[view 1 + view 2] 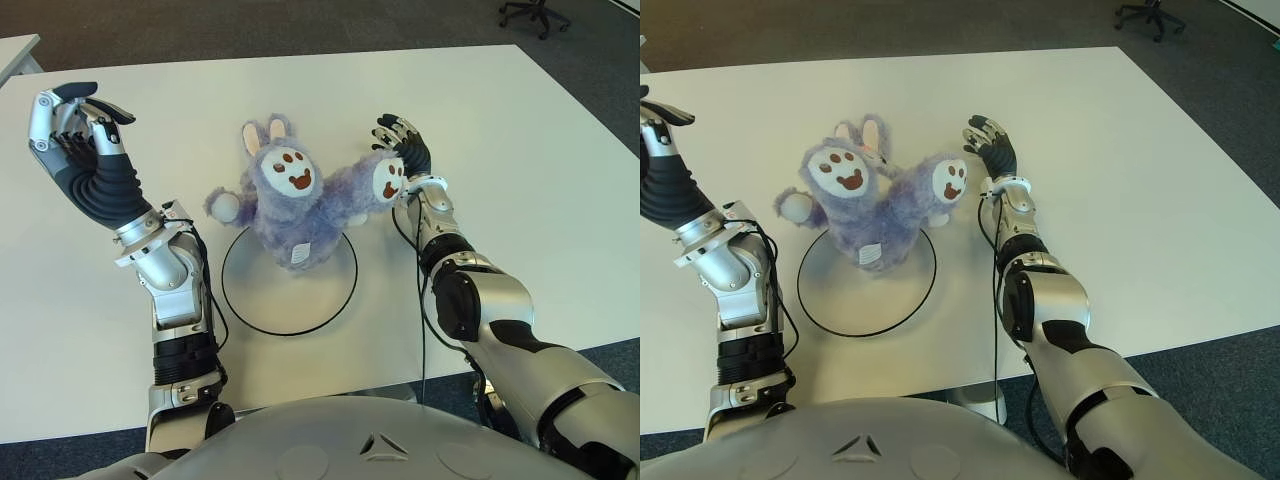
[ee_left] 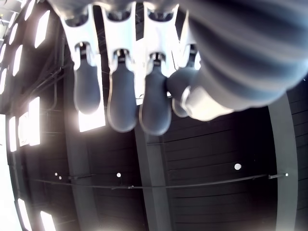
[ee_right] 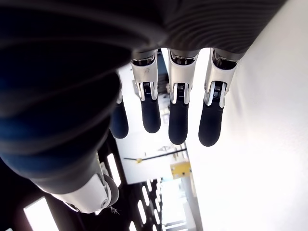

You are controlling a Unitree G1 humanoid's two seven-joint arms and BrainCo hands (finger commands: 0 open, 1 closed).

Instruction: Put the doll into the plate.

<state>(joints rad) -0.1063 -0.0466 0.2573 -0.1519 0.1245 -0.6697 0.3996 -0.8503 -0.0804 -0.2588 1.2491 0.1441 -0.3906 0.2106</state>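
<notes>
A purple plush doll (image 1: 295, 205) with white paws lies on its back on the far part of the white, black-rimmed plate (image 1: 300, 330). One of its arms reaches past the rim to the left, and a foot sticks out to the right. My right hand (image 1: 402, 140) is just right of that foot, close against it, open with its fingers (image 3: 178, 120) straight and holding nothing. My left hand (image 1: 88, 112) is raised well to the left of the doll, with its fingers (image 2: 122, 106) curled in and nothing in them.
The white table (image 1: 520, 170) stretches wide on both sides of the plate. Its front edge lies close to my body. An office chair (image 1: 535, 12) stands on the dark carpet at the far right, and another table's corner (image 1: 15, 50) shows at far left.
</notes>
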